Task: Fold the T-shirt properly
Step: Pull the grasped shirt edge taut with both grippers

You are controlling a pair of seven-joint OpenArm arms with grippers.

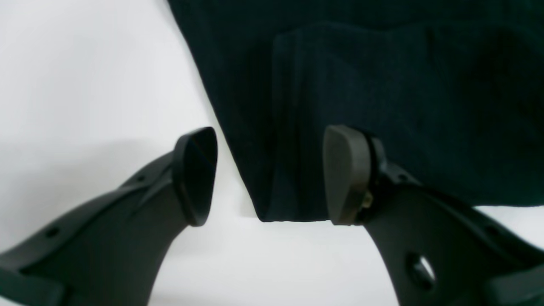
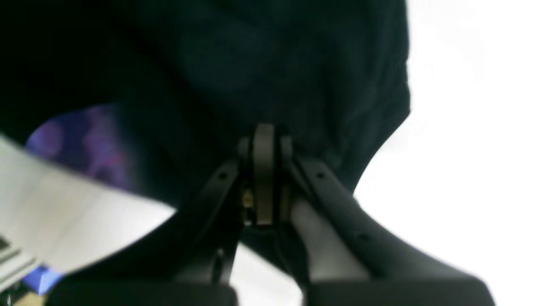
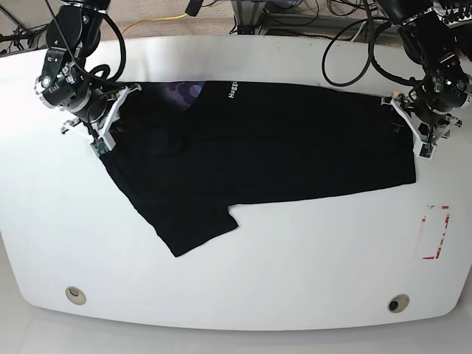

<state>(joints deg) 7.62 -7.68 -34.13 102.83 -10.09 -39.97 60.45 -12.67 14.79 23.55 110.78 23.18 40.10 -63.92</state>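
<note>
Shirt: the black T-shirt (image 3: 258, 147) lies spread across the far half of the white worktop (image 3: 295, 273), already doubled lengthwise, one sleeve (image 3: 193, 228) trailing toward the near edge.
Print: a purple patch (image 3: 184, 92) and white lettering (image 3: 231, 90) show at the shirt's far edge.
Right gripper (image 2: 263, 140): jaws clenched on a bunch of black cloth at the shirt's end near the worktop's left edge in the base view; the cloth drapes over the jaws in the wrist view.
Left gripper (image 1: 270, 174): jaws released, straddling a folded corner (image 1: 293, 204) of the shirt at the opposite end, one pad over cloth, the other over bare worktop.
Step in hand: probably securing both ends before a lift and fold.
Doing it well: the left jaws should take every layer at that corner before closing; both ends should then rise level, cloth taut, so the stray sleeve does not drag or bunch.
</note>
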